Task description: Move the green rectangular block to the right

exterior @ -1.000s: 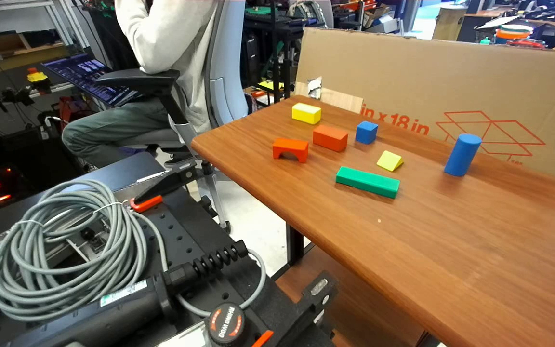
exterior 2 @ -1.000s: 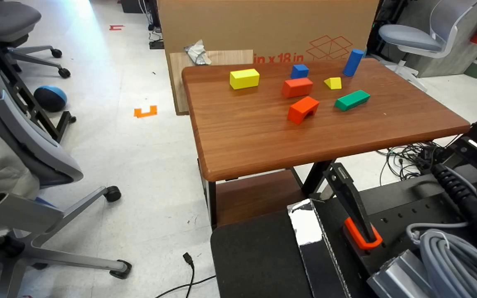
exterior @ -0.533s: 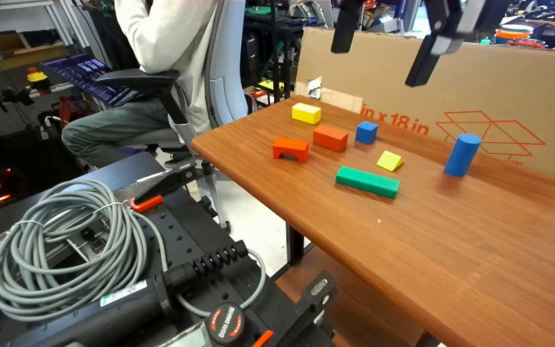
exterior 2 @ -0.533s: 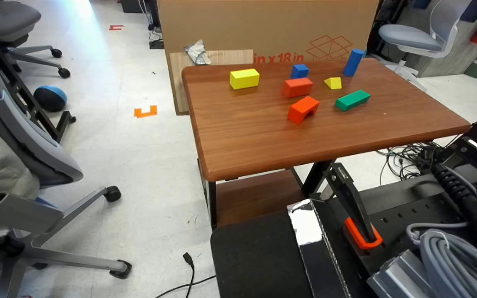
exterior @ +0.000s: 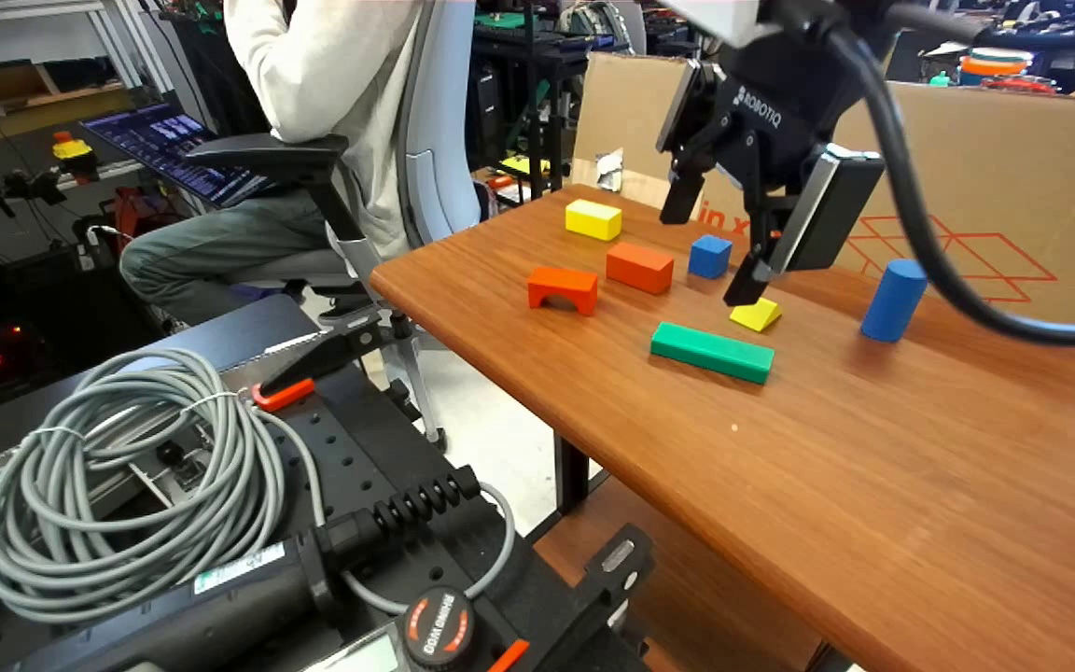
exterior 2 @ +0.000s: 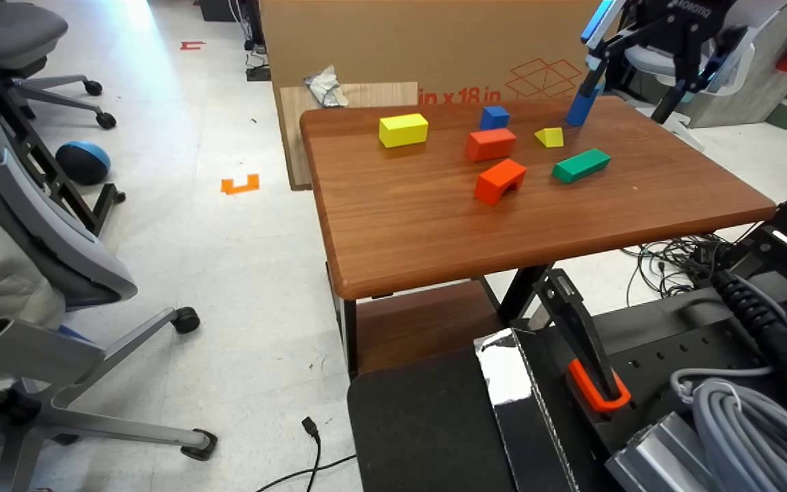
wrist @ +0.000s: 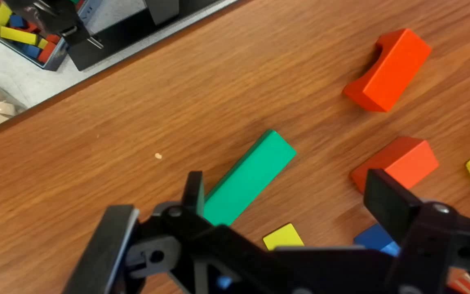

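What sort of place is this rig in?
Probably a robotics lab or workshop: there's a Robotiq gripper above a table, coiled cable by a black perforated plate, and a person seated by a screen.

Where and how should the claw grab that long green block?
Likely best at the middle of the green block, from straight above, the claw closing on its long sides: it lies flat on the table, narrow between them, and the yellow wedge stands apart.
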